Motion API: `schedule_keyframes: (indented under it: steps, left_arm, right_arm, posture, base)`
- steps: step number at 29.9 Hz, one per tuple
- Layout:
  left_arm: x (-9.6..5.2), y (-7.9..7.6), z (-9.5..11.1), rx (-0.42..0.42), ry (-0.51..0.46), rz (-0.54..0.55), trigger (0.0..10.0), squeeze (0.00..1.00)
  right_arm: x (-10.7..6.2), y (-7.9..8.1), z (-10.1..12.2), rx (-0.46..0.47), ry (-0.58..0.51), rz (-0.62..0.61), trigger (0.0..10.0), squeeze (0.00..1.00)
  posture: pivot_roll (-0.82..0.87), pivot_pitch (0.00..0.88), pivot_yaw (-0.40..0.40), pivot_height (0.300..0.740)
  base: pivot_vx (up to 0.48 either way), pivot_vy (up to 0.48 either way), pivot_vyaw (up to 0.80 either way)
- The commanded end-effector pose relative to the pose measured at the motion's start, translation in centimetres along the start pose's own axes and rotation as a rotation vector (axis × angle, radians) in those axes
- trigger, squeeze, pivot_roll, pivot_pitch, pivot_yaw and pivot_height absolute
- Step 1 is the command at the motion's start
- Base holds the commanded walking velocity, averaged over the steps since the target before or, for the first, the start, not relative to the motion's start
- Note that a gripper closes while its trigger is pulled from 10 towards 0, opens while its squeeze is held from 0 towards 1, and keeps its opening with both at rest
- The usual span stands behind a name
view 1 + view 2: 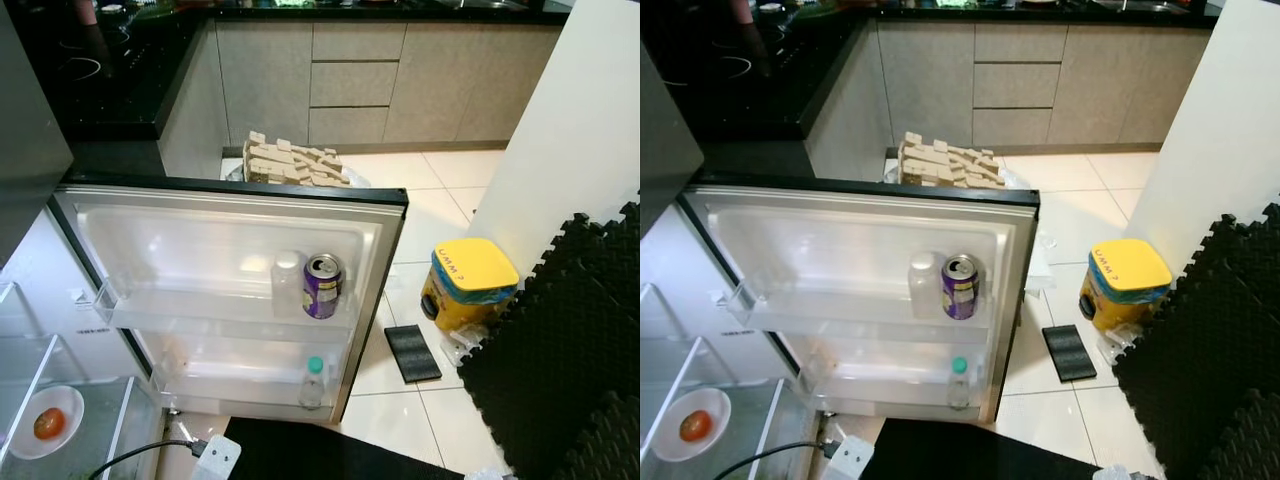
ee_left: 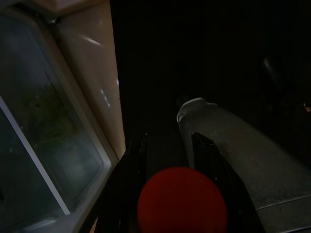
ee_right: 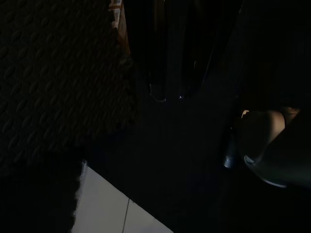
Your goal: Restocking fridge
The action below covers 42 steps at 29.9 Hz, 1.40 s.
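One red ball-shaped item [image 2: 182,200] gripped in left gripper [image 2: 167,160] fingers — likely smooth, slippery; best pinched at middle. Purple can [image 1: 322,286] at door shelf's three o'clock. Right gripper's fingers: cannot tell.

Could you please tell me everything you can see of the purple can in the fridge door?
The purple can is a metal drinks can with a silver top and pull tab, its lid apparently opened. It stands upright in the upper shelf of the open fridge door, toward the door's outer edge, right beside a clear white-capped bottle. Its label is too small to read.
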<state>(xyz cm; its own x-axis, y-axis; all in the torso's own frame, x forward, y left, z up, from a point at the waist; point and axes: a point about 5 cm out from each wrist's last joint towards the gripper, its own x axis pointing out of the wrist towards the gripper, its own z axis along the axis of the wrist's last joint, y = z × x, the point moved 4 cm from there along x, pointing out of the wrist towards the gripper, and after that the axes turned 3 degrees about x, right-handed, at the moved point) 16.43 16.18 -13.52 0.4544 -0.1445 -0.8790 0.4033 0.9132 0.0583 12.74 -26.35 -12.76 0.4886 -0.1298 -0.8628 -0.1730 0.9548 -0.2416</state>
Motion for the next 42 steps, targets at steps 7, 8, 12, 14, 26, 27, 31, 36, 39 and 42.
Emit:
schedule_keyframes:
  steps: [7,8,12,14,26,27,31,36,39,42]
  left_arm:
    - [-0.15,-0.73,-1.35,-0.02,0.042,-0.032,10.0,0.0]
    - [-0.15,-0.74,-1.39,-0.02,0.043,-0.032,10.0,0.0]
    - [-0.16,-0.78,-1.44,-0.018,0.044,-0.034,10.0,0.0]
    - [-0.16,-0.82,-1.44,-0.018,0.044,-0.037,10.0,0.0]
    - [-0.16,-0.86,-1.42,-0.015,0.044,-0.043,10.0,0.0]
    - [-0.16,-0.87,-1.42,-0.015,0.044,-0.043,10.0,0.0]
    - [-0.17,-0.94,-1.51,-0.014,0.046,-0.046,10.0,0.0]
    - [-0.17,-1.0,-1.53,-0.013,0.046,-0.048,10.0,0.0]
    - [-0.16,-1.05,-1.49,-0.013,0.045,-0.05,10.0,0.0]
    - [-0.16,-1.02,-1.47,-0.022,0.043,-0.047,10.0,0.0]
  right_arm:
    - [0.04,0.22,0.0,0.0,0.004,0.007,10.0,0.0]
    - [0.03,0.24,-0.03,0.0,0.005,0.008,10.0,0.0]
    - [0.0,0.3,-0.17,0.002,0.008,0.008,10.0,0.0]
    - [-0.02,0.36,-0.31,0.003,0.012,0.009,10.0,0.0]
    - [-0.03,0.55,-0.39,0.007,0.013,0.013,10.0,0.0]
    - [-0.03,0.56,-0.39,0.007,0.013,0.013,10.0,0.0]
    - [-0.04,0.61,-0.44,0.008,0.014,0.014,10.0,0.0]
    - [-0.05,0.65,-0.49,0.008,0.015,0.015,10.0,0.0]
    - [-0.06,0.66,-0.52,0.008,0.016,0.015,10.0,0.0]
    - [-0.07,0.68,-0.56,0.008,0.018,0.015,10.0,0.0]
  posture:
    - [0.01,0.023,-0.04,0.74]
    - [0.01,0.023,-0.04,0.74]
    - [0.01,0.023,-0.04,0.74]
    - [0.01,0.023,-0.04,0.74]
    - [0.01,0.028,-0.035,0.74]
    - [0.01,0.028,-0.035,0.74]
    - [0.01,0.028,-0.035,0.74]
    - [0.01,0.03,-0.035,0.74]
    - [0.01,0.03,-0.035,0.74]
    - [0.01,0.03,-0.035,0.74]
  base:
    - [0.0,0.0,0.0]
    - [0.0,0.0,0.0]
    - [0.0,0.0,0.0]
    - [0.24,0.0,0.0]
    - [0.268,0.0,0.0]
    - [0.281,0.0,0.0]
    - [0.284,0.0,0.0]
    - [0.281,0.0,0.0]
    - [0.282,0.0,0.0]
    - [0.281,0.0,0.0]
